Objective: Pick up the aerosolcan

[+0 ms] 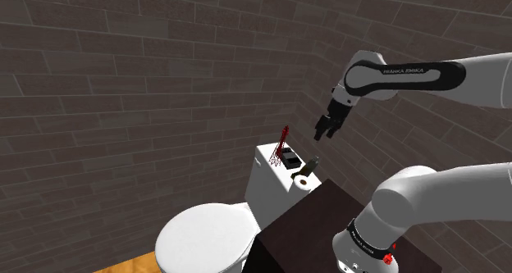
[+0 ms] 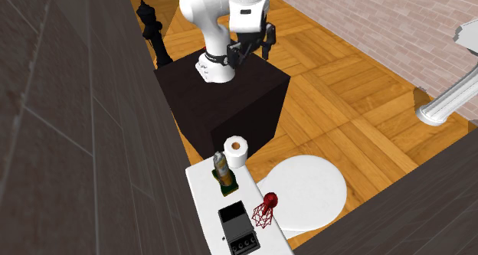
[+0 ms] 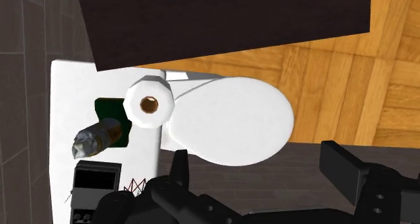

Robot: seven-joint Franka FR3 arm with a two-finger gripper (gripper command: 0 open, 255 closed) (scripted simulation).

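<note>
The one legible mark on my screens is the maker's name, FRANKA EMIKA. It stands in pale capitals on the dark band of the white robot arm (image 1: 394, 70), at the shoulder view's upper right, running along the link. A small red mark (image 1: 389, 256) sits on that arm's base ring at the near right, and I can't make out any writing on it. The brown-and-grey aerosol can (image 2: 221, 169) on the white toilet tank (image 2: 203, 196) has print too small to read — likewise the pale marks on the black box (image 2: 236, 227) further along the tank.
</note>
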